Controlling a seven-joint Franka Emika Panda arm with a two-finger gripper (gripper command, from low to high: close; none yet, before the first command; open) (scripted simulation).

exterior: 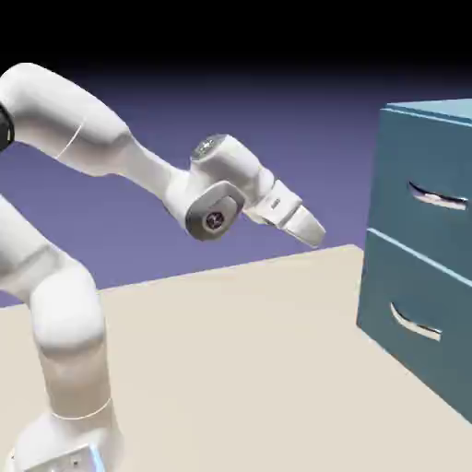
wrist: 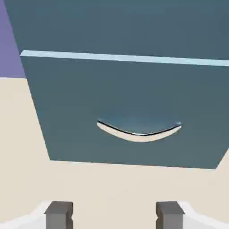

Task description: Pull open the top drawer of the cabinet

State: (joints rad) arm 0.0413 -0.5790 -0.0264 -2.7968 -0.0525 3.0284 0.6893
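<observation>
Cabinet (exterior: pixel 424 240), exterior view's right: two drawers, upper (exterior: pixel 406 152) and lower (exterior: pixel 378 277), both closed. Arm (exterior: pixel 217 189) extends toward it, hand tilted downward, apart.

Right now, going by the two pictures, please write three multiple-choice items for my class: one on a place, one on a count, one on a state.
1. Where is the cabinet in the exterior view?
A) left side
B) right side
C) behind the arm's base

2. How many drawer handles show in the exterior view?
A) one
B) two
C) four

3. How does the gripper stand?
A) shut on a handle
B) shut on nothing
C) open, holding nothing

Key:
1 B: the cabinet fills the exterior view's right edge.
2 B: the upper handle and lower handle show, one per drawer.
3 C: in the hand view, the gripper has its fingertips wide apart with nothing between them.
</observation>
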